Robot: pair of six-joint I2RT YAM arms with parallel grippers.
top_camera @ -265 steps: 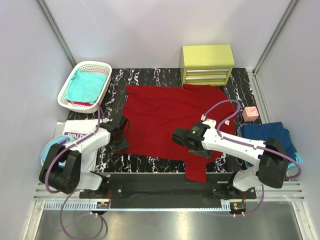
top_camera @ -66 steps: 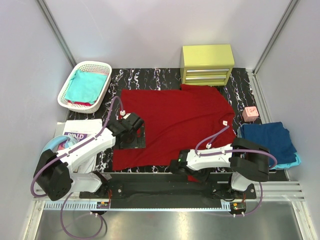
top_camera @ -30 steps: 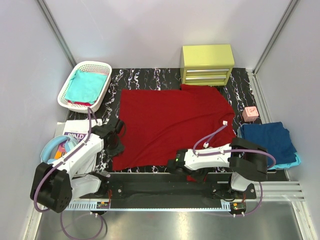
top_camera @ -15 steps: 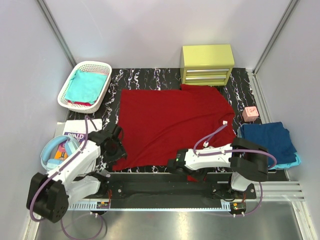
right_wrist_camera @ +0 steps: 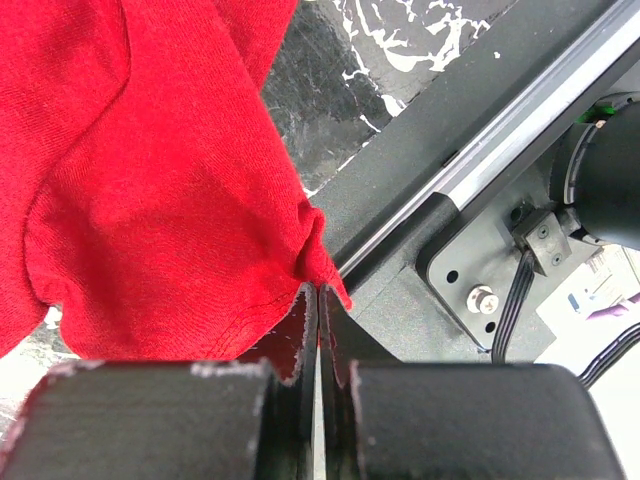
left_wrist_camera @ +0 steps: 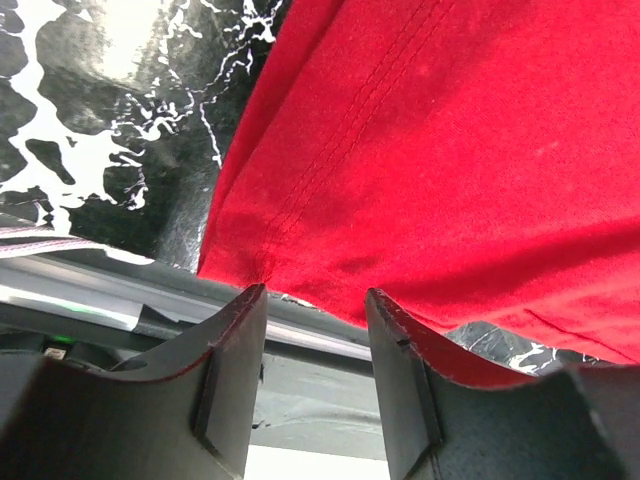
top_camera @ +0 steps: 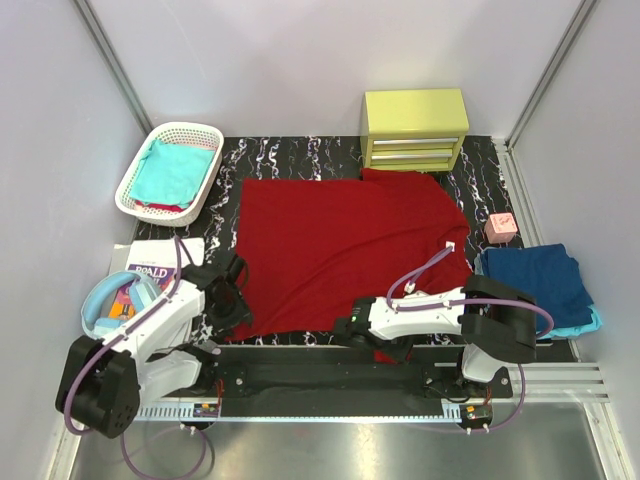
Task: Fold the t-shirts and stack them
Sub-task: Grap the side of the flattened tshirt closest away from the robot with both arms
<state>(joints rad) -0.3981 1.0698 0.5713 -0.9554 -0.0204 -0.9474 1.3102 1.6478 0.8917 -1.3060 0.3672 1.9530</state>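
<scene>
Top external view: my left claw [top_camera: 233,303] has slid down to the lower left corner of the red shirt [top_camera: 345,245], which lies spread flat in mid-frame. Its jaws have parted and stand half open on nothing, with the corner just off their tips. My right claw [top_camera: 352,328] stays pinched shut on the shirt's near sleeve. With the corner and the sleeve almost in hand, I judge the first fold can start once the left closes.

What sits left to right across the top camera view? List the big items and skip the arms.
white basket → dark red t-shirt → navy t-shirt. The yellow drawer unit overlaps the red shirt's span, so it is left out.
</scene>
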